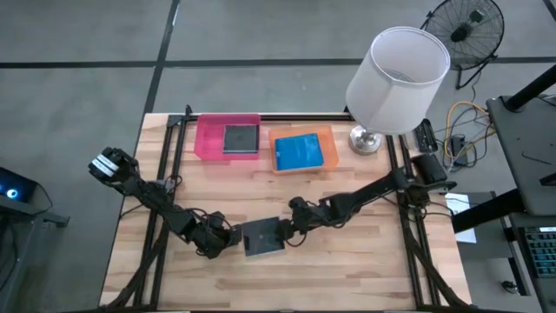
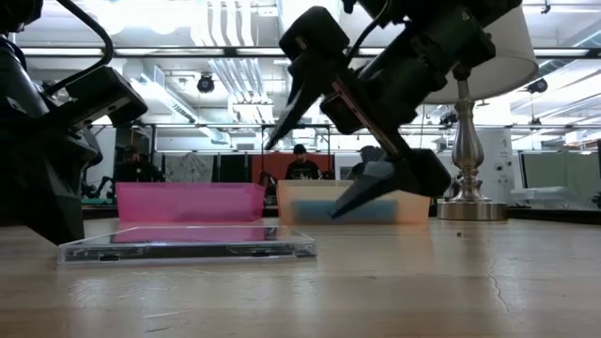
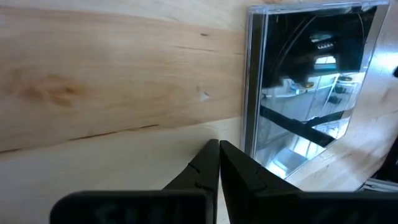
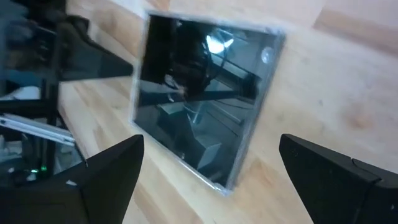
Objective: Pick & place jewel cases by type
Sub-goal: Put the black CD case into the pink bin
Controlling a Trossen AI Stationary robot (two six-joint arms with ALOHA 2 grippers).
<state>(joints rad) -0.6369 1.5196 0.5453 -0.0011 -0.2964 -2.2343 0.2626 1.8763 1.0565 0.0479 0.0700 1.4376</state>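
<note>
wooden table (image 1: 347, 261) under bright ceiling lights, with a big white lamp (image 1: 398, 80) at its far right corner and a fan (image 1: 465, 30) on the floor beyond it. people stand far back in the room behind the table, too small to make out.

at the far edge sit two shallow trays side by side: a pink tray (image 1: 208, 139) holding a dark square case (image 1: 241, 138), and an orange tray (image 1: 323, 139) holding a blue case (image 1: 299, 152).

near the front middle of the table another dark glossy case (image 1: 261, 236) lies flat on the wood, a clear edge showing along its side in the low view (image 2: 188, 246).

both arms reach in toward it. the left gripper (image 1: 222, 236) is down at table level just beside the case's left edge, its two fingers pressed together with nothing between them. the right gripper (image 1: 291, 228) hangs just above the case's right side, its fingers (image 4: 106, 168) spread wide apart and holding nothing, the case lying below and between them, apart from both.
</note>
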